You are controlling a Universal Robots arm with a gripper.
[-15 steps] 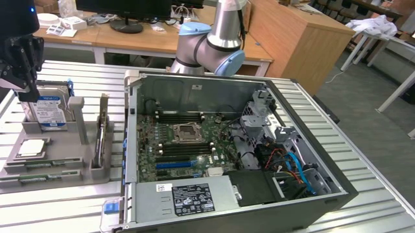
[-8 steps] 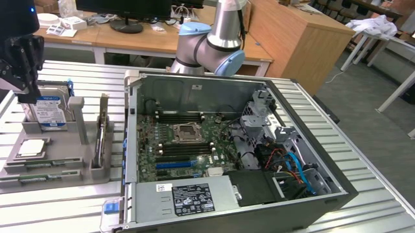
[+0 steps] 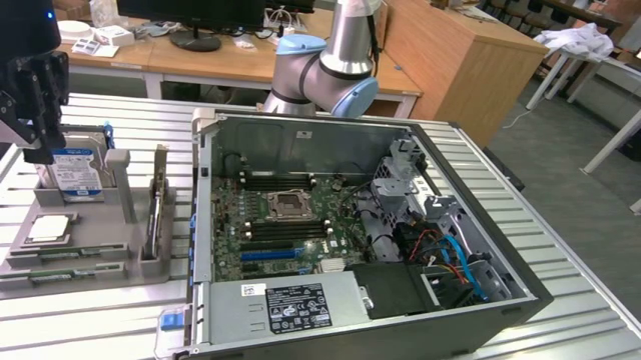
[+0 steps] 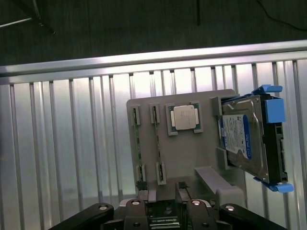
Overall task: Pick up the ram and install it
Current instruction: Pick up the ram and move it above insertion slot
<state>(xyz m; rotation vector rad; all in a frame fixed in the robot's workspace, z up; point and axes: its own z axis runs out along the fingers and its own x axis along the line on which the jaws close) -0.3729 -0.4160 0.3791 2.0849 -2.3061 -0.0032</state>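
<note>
Hovering over the grey tray (image 4: 192,153), the gripper (image 4: 166,191) is seen with jaws parted and nothing held. The ram (image 4: 138,146) is seated edgewise in a tray slot. If the gripper is lowered off-line, the slot clips could be struck or the thin board tilted.

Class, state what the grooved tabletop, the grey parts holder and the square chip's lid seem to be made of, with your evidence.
Tabletop: bare metal, likely aluminium; bright glare along ribs. Holder: matte grey plastic, perhaps printed; no shine. Chip lid: silvery metal, soft sheen.
</note>
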